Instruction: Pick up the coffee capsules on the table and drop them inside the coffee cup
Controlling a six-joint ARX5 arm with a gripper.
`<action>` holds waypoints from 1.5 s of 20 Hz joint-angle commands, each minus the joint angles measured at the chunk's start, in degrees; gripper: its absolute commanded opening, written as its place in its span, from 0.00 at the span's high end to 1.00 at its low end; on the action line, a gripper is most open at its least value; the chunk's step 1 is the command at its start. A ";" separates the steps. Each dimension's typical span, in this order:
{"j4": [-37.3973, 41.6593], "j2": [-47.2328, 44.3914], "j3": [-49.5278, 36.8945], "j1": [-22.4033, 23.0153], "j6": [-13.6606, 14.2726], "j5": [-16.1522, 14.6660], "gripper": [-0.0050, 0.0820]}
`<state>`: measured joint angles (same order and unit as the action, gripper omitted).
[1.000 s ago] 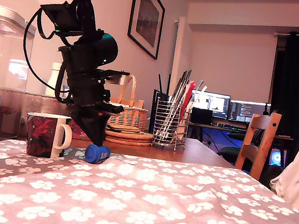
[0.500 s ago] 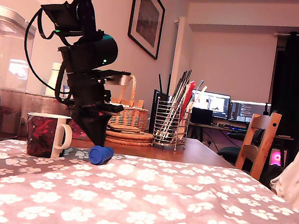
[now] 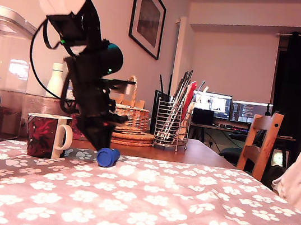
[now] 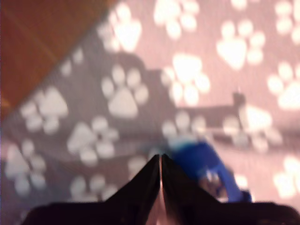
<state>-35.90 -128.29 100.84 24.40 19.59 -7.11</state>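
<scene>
Exterior view: a table under a grey paw-print tablecloth (image 3: 181, 208) fills the foreground. On it, toward the exterior view's left, stands the coffee cup (image 3: 45, 135), handle facing the black arm (image 3: 90, 81), which leans down just beside it. The gripper (image 3: 102, 146) tip sits at the blue coffee capsule (image 3: 107, 156), lying on its side on the cloth. In the wrist view the jaws meet in a thin seam, the blurred capsule (image 4: 206, 164) beside them, not between.

A bright blue coffee capsule (image 3: 107, 157) lies on its side on the paw-print cloth, just off the exterior view's right of the coffee cup (image 3: 46, 135). The cup stands upright, its white handle toward the capsule.
</scene>
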 commanded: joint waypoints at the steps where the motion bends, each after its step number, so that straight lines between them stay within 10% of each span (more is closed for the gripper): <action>1: 0.37 -1.49 0.55 0.55 0.35 -0.04 0.97; 21: -4.98 -2.91 0.55 3.80 4.44 -12.46 0.97; 30: -3.04 -2.21 0.57 3.45 2.54 -7.78 0.97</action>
<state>-39.09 -129.16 100.84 28.03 22.72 -14.92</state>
